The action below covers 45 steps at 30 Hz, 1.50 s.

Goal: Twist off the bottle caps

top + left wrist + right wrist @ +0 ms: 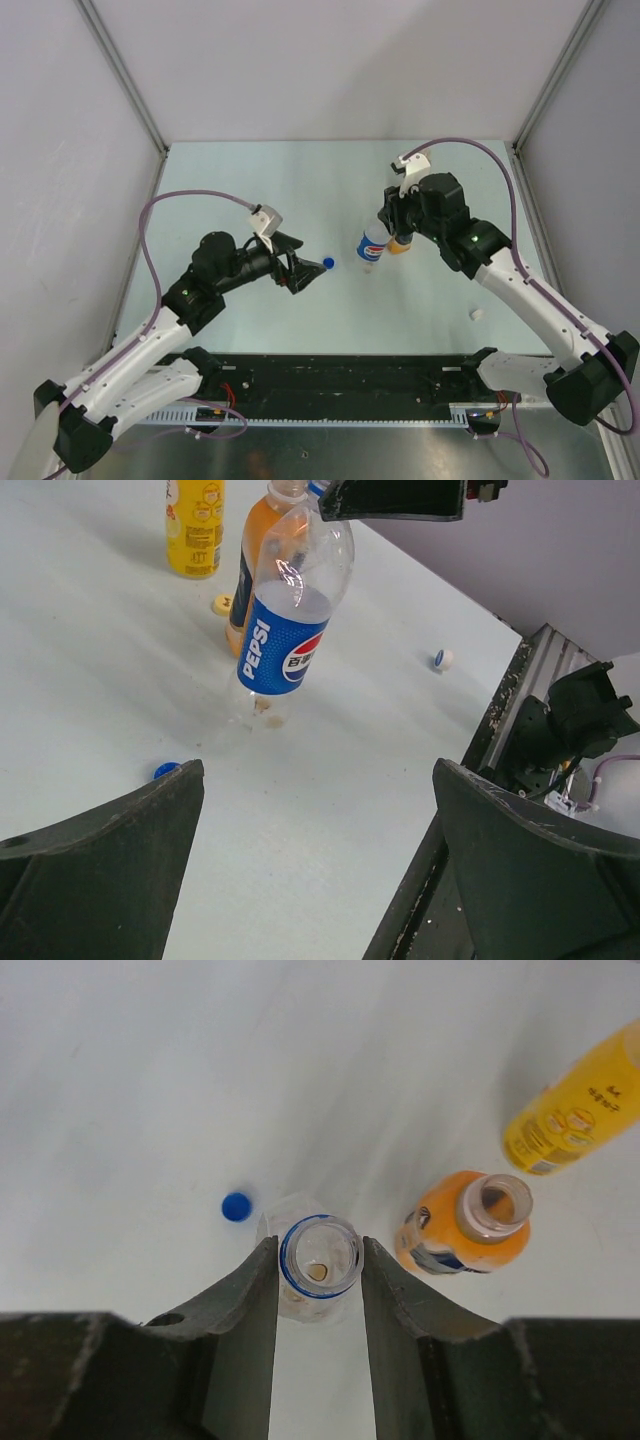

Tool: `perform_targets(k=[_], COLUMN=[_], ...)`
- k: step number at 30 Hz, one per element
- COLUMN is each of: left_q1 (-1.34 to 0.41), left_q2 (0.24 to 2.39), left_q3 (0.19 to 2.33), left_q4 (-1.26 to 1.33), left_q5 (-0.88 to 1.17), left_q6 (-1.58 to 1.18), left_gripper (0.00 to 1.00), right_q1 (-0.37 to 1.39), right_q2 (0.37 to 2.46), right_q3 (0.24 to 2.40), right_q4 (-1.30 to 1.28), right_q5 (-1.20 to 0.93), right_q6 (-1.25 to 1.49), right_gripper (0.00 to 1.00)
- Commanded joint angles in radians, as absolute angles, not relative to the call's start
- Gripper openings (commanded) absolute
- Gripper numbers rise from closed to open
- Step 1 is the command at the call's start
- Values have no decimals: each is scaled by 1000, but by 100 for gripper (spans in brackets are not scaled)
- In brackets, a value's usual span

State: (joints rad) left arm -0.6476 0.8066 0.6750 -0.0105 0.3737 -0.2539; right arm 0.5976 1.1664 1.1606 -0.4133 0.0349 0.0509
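The clear blue-labelled water bottle (285, 645) leans over with its base down at the table, and its neck (312, 1300) has no cap on it. My right gripper (318, 1250) is shut on that neck from the right. A blue cap (328, 263) lies loose on the table just ahead of my left gripper (300, 272), which is wide open and holds nothing. The short orange bottle (465, 1222) stands uncapped beside the clear one. Behind it stands the yellow bottle (195, 525), its top out of frame. Also loose on the table are a yellow cap (222, 604) and a white cap (443, 659).
The white cap (476, 314) lies near the right arm's forearm, toward the near edge. A black rail (340, 385) runs along the table's near edge between the arm bases. Grey walls close in the table at the left, back and right.
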Motion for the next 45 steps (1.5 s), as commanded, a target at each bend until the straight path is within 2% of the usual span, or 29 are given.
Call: perform_targets(k=[1,25,33,41,45], left_q1=[-647,-646,-647,-647,-646], left_q2=[808,823,814,808,803], left_q3=[673,673,670,661,654], left_q4=[7,6,7,6,7], left_q5=[394,425,432,427,423], left_q6=[-254,-257,-255,-267,-271], left_gripper=[100,99,99,99,99], right_q1=[605,666,667,669,668], right_q2=[1186,1251,1209,1136,1094], right_q3=[1207,1145,1093,1083,1084], right_q4=[-401,-418,-410,-411,-394], right_q5=[142,221,211,165,104], right_q6=[28,-19,-14,-6,-5], right_gripper=[0,2,25,56,78])
